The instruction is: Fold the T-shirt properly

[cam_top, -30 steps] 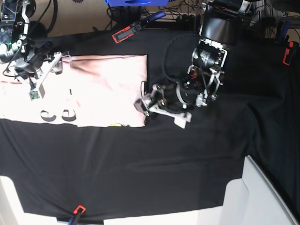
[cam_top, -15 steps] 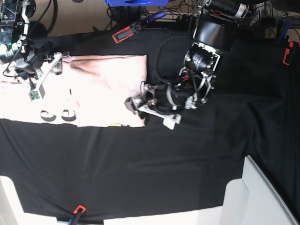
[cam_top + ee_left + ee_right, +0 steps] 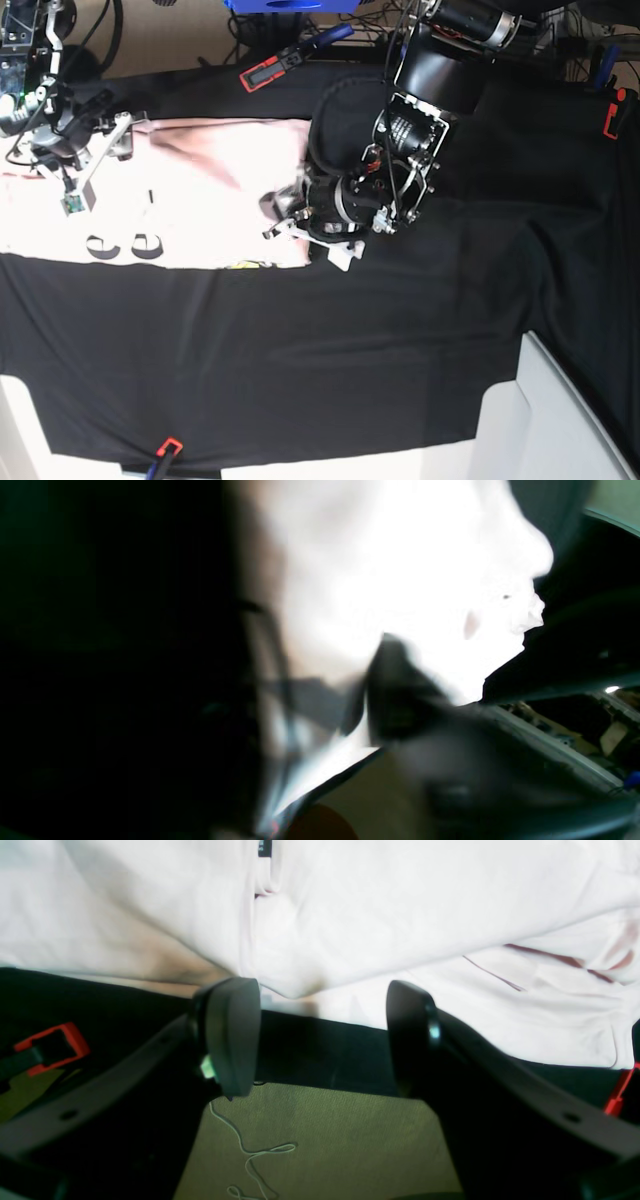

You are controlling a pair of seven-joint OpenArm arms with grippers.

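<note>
The pale pink T-shirt (image 3: 200,190) lies flat on the left part of the black table cloth (image 3: 350,350), with black lettering near its front edge. My left gripper (image 3: 288,215) is low over the shirt's right edge. The left wrist view is blurred: bright shirt cloth (image 3: 400,565) fills it around one dark finger (image 3: 400,695), and I cannot make out the jaws. My right gripper (image 3: 98,162) is above the shirt's far edge. It stands open in its wrist view (image 3: 320,1040), with the shirt's edge (image 3: 350,915) just beyond its fingertips and nothing between them.
Red-and-black clamps (image 3: 265,72) (image 3: 612,115) (image 3: 165,447) pin the cloth at its edges; another clamp (image 3: 45,1045) shows beside my right gripper. A white block (image 3: 560,420) sits at the front right. Cables and a blue box (image 3: 290,5) lie behind the table.
My left arm has swung left and its gripper now reaches the shirt's right edge. The right arm and the shirt have stayed still.
</note>
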